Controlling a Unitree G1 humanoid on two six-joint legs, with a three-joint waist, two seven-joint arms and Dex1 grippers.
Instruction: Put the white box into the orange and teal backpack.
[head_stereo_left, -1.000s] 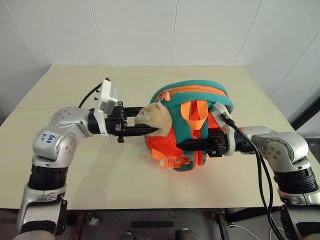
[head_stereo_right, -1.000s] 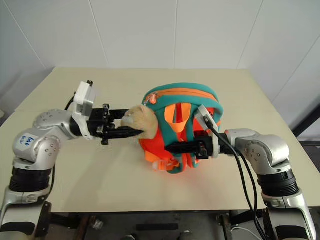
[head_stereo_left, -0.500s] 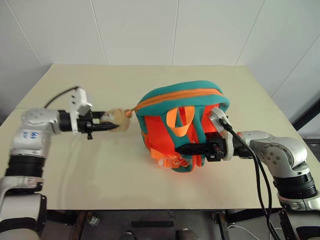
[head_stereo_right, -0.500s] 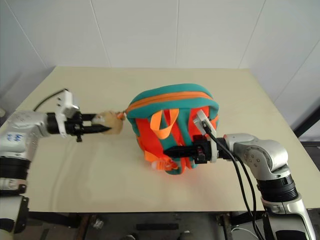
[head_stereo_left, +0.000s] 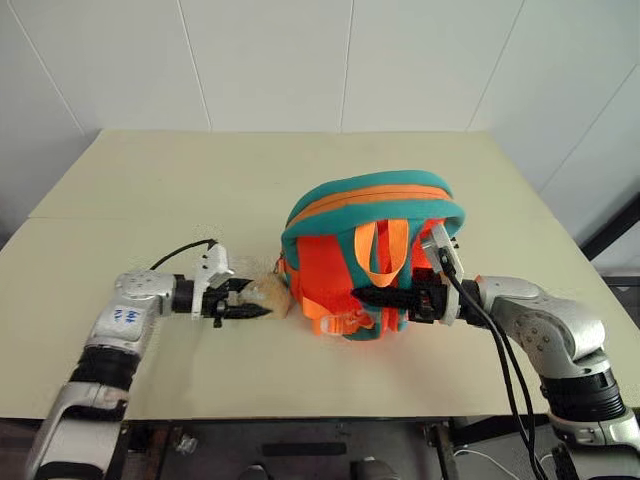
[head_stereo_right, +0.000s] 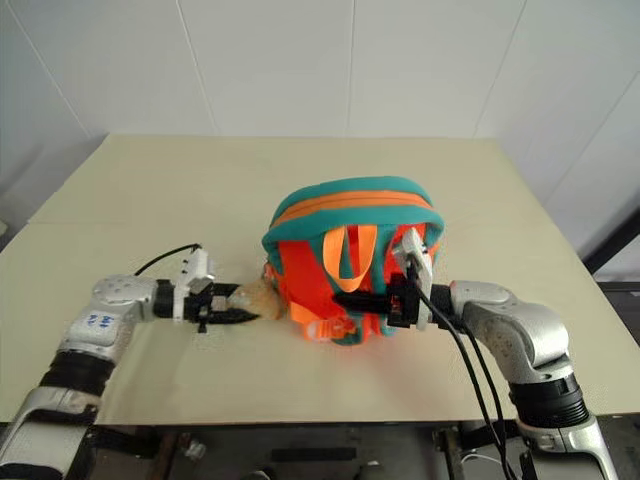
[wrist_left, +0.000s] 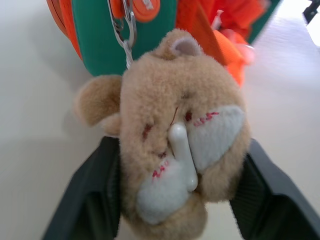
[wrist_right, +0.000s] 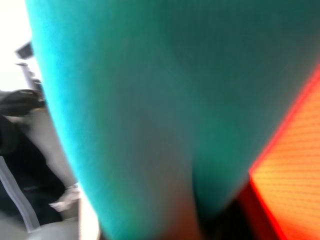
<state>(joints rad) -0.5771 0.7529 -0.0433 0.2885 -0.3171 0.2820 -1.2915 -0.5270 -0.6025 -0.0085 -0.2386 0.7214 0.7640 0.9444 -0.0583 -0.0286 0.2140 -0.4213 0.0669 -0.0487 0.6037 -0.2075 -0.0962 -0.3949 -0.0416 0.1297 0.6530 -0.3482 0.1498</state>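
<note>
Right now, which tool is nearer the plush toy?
Left. The left tool has its fingers on either side of the plush toy; the right tool is at the backpack's straps.

A robot test room or lab, by the look of it. A plain beige table stands against bare white panelled walls (seams running up them), with loose black cables trailing off the table's near edge.
</note>
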